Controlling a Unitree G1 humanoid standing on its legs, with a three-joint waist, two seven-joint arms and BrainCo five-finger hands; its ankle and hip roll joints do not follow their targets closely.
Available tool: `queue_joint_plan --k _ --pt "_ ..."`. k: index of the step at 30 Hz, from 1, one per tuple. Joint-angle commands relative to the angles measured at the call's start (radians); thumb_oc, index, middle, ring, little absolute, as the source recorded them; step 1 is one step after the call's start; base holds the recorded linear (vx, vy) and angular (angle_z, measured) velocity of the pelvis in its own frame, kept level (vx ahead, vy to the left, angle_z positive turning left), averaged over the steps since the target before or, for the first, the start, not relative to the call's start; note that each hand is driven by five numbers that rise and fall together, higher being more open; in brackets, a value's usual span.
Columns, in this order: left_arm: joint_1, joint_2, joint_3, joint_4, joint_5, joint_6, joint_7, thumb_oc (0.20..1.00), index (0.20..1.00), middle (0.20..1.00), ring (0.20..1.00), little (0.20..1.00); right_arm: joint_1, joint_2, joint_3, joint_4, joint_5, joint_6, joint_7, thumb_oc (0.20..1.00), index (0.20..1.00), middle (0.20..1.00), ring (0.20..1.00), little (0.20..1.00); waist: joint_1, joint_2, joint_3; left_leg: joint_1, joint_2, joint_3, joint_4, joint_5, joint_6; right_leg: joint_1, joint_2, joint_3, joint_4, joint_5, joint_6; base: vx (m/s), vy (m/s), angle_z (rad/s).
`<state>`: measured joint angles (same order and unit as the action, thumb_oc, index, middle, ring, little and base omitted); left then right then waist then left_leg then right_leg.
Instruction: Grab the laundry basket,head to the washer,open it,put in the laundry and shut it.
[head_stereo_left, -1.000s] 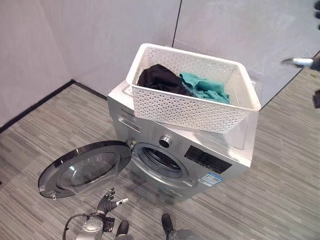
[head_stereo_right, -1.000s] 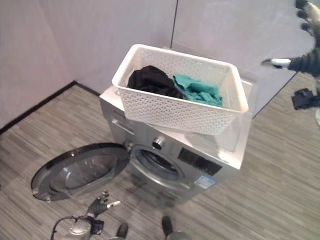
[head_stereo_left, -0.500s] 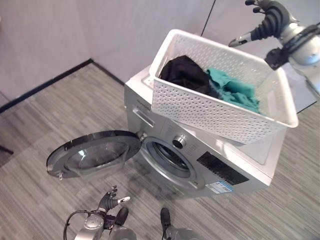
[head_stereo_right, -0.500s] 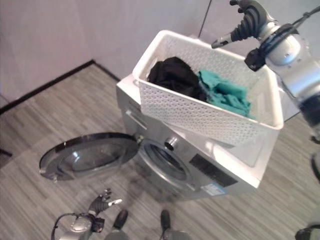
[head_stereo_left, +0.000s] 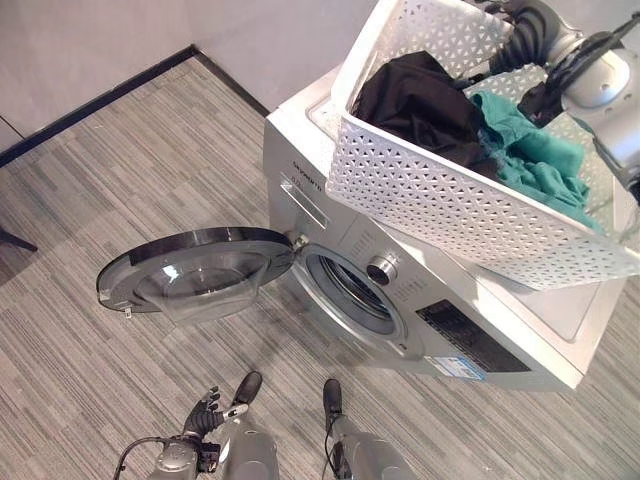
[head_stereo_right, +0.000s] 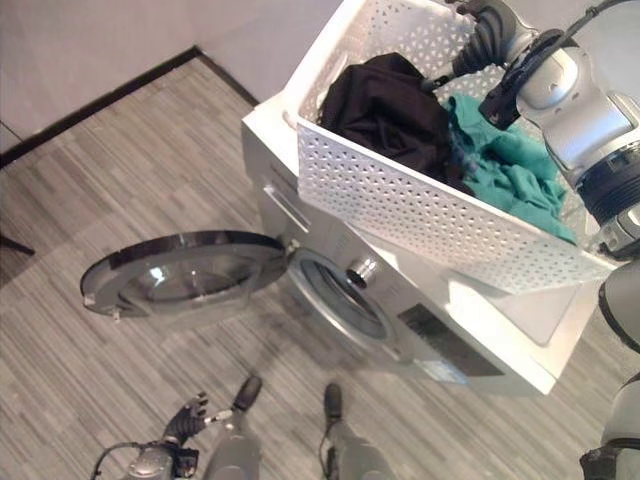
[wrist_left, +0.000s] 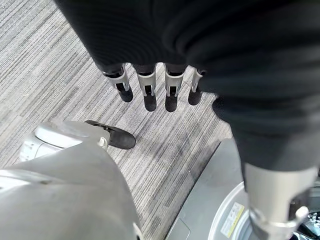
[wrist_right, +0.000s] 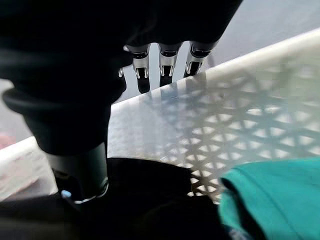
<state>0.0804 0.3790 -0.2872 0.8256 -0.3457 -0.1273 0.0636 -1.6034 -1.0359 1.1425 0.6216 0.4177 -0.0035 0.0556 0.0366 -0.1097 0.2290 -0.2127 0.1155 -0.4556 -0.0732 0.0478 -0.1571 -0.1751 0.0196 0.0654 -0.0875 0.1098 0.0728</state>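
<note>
A white perforated laundry basket (head_stereo_left: 450, 200) sits on top of the silver washer (head_stereo_left: 470, 345). It holds a black garment (head_stereo_left: 415, 100) and teal clothes (head_stereo_left: 540, 160). The washer's round door (head_stereo_left: 195, 270) hangs wide open to the left, baring the drum opening (head_stereo_left: 350, 290). My right hand (head_stereo_right: 482, 42) reaches into the basket from the far right. Its fingers (wrist_right: 160, 67) are straight by the basket's far wall (wrist_right: 225, 125), with the thumb just above the black garment (wrist_right: 150, 200). My left hand (head_stereo_left: 200, 412) hangs beside my leg, its fingers (wrist_left: 150, 87) relaxed and holding nothing.
The washer stands in a corner of grey walls with a dark skirting strip (head_stereo_left: 100, 95). Striped grey floor (head_stereo_left: 120, 180) spreads to the left and in front of the door. A thin dark foot of something (head_stereo_left: 12, 240) pokes in at the left edge.
The camera has moved closer and tilted down. My right hand has come down from above the basket's back rim into the basket, over the black garment. The left hand still hangs.
</note>
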Motion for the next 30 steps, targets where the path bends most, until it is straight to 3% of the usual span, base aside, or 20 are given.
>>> queue_joint_plan --k 1,13,20,30 --pt "-0.008 0.018 -0.001 0.011 0.002 -0.023 -0.003 1.0 1.0 1.0 1.0 1.0 -0.125 -0.113 0.099 -0.09 0.039 -0.066 0.036 1.0 1.0 1.0 1.0 1.0 0.009 -0.073 -0.015 0.068 0.026 0.011 -0.012 -0.03 0.049 -0.038 -0.055 0.012 0.03 -0.081 0.007 0.04 -0.052 0.03" --pt "-0.019 0.022 0.03 0.032 0.021 -0.017 -0.018 1.0 1.0 1.0 1.0 1.0 -0.166 -0.335 0.201 -0.285 0.067 -0.104 0.057 1.0 1.0 1.0 1.0 1.0 -0.008 -0.128 -0.045 0.092 0.045 0.014 -0.014 -0.048 0.035 -0.001 -0.048 0.007 0.018 -0.1 0.011 0.03 -0.021 0.05" --pt "-0.015 0.027 0.041 0.018 -0.014 -0.027 -0.029 1.0 1.0 1.0 1.0 1.0 -0.146 -0.318 0.17 -0.177 0.031 -0.081 0.057 1.0 1.0 1.0 1.0 1.0 -0.001 -0.12 -0.052 0.086 0.029 0.019 -0.014 -0.053 0.041 -0.003 -0.067 0.006 0.002 -0.084 0.016 -0.01 0.015 0.0" --pt "-0.008 -0.004 0.05 0.081 -0.032 -0.02 -0.033 1.0 1.0 1.0 1.0 1.0 -0.085 -0.323 0.126 -0.236 0.023 -0.093 0.065 1.0 1.0 1.0 1.0 1.0 -0.003 -0.111 -0.053 0.086 0.019 0.023 -0.014 -0.06 0.049 -0.009 -0.073 0.016 0.004 -0.083 0.019 0.0 0.009 -0.02"
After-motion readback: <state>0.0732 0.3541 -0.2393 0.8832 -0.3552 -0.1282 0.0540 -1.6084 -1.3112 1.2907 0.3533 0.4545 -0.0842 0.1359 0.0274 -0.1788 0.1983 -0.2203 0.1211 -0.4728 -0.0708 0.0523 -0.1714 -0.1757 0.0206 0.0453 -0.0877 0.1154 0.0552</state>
